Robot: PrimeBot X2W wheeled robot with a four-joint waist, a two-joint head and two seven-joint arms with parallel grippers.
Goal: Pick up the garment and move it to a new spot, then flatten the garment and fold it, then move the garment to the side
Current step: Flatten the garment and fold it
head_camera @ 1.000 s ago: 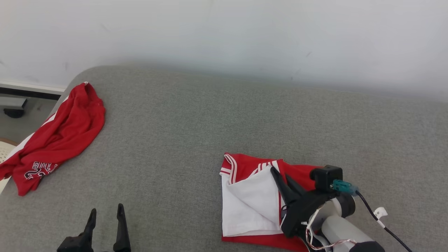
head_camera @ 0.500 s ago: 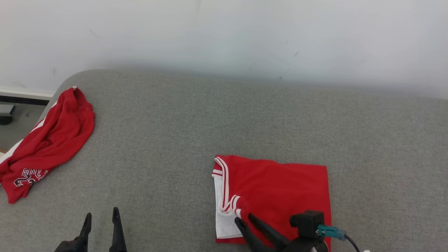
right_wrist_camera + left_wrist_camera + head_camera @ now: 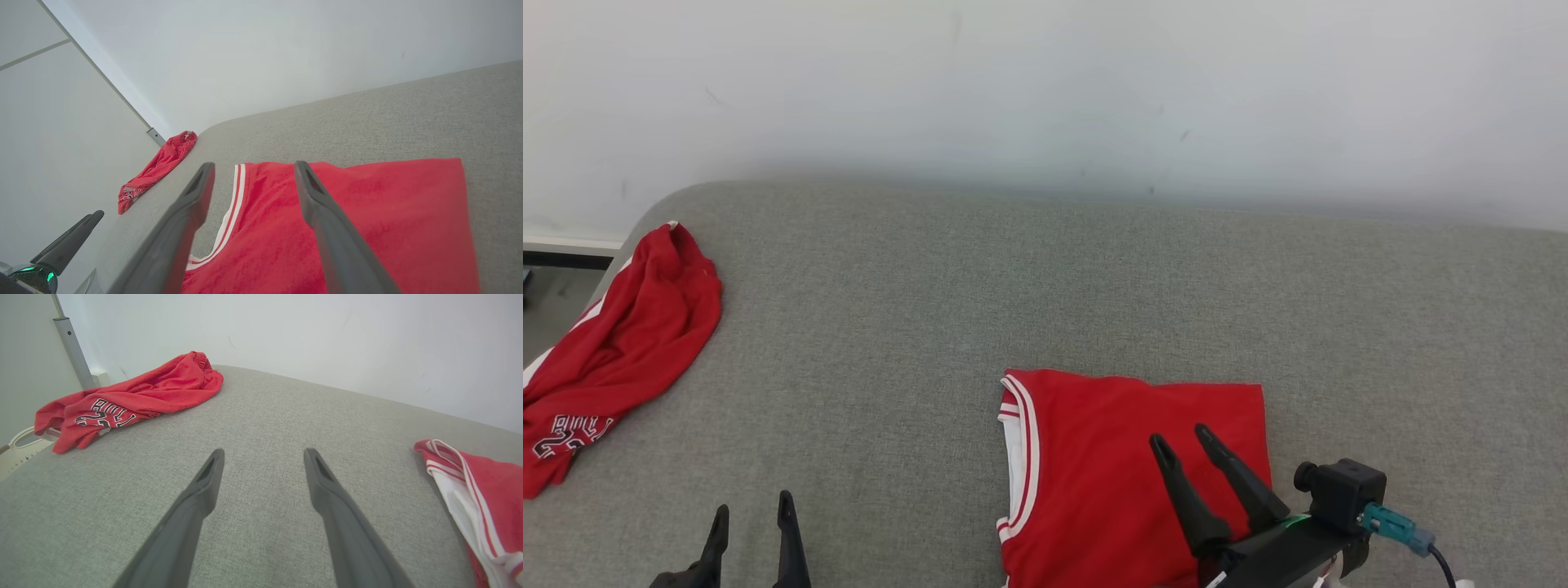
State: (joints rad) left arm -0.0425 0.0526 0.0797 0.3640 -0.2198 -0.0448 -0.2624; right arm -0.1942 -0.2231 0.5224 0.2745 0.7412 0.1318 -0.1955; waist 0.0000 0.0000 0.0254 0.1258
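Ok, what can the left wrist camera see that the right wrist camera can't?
Left wrist camera's extras: the white inner layer of the folded jersey, and the letters on the crumpled jersey up close. Right wrist camera's extras: the right claw, open, with the folded jersey under it, plus that jersey's whole red top. Both: the two red jerseys, the grey cushion, the white wall and the open left claw.
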